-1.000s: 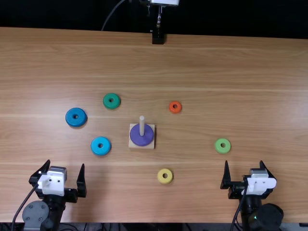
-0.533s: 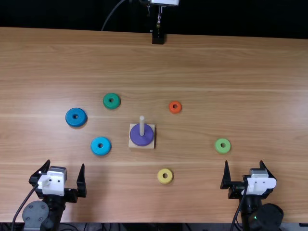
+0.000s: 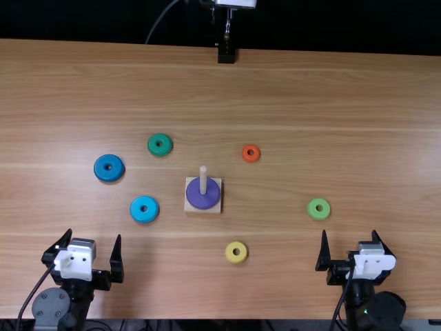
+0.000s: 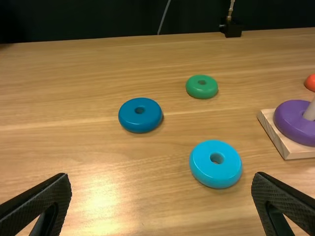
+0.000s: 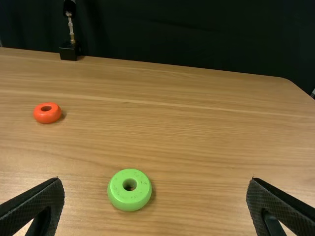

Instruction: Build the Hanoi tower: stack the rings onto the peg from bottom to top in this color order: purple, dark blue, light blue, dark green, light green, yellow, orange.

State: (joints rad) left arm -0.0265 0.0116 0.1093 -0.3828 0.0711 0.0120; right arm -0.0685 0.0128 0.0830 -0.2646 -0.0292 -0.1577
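my left gripper (image 3: 94,234) and right gripper (image 3: 349,232) gape wide. glossy dark-blue wood-look ring (image 3: 108,174), nine o'clock from pale wooden peg (image 3: 203,181): likely light, stiff; pinch its rim.

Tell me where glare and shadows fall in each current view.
Left wrist view: bright glare on the table; top view: a thin dark shadow along the right side of the wooden base; right wrist view: soft shadows beside the light green ring and orange ring.
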